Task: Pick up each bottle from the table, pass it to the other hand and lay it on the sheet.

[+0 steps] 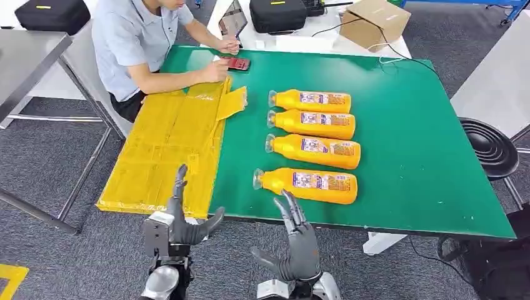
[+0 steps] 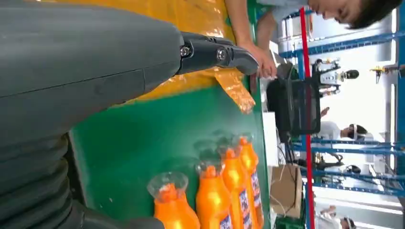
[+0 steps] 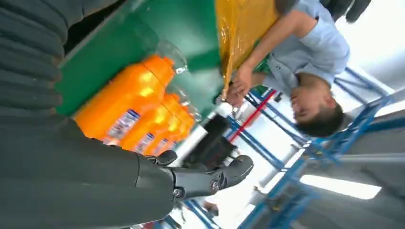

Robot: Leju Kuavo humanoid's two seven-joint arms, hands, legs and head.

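- The left hand [image 1: 181,219] is raised at the near edge of the table, palm turned inward, its dark fingers [image 1: 180,181] pointing up and apart, thumb stuck out to the right; it holds nothing.
- The right hand [image 1: 299,244] stands upright just near of the table edge, fingers [image 1: 290,209] fanned toward the nearest bottle, thumb out to the left; it too is spread and empty, not touching the bottle.
- Both hands are dark grey and smooth, mounted on silver wrists.
- Four orange bottles lie on their sides in a row on the green table [image 1: 406,156], clear caps pointing left, printed labels facing up: the nearest bottle [image 1: 306,185] just beyond the right hand, then the second bottle [image 1: 314,151], the third bottle [image 1: 312,124] and the farthest bottle [image 1: 310,100].
- The bottles are smooth, glossy plastic with rounded shoulders.
- The yellow sheet [image 1: 165,150], shiny and crinkled like film, covers the left part of the table and hangs over its near left edge.
- A person [image 1: 140,47] in a light blue shirt sits at the far left, hands by a red phone [image 1: 235,62].
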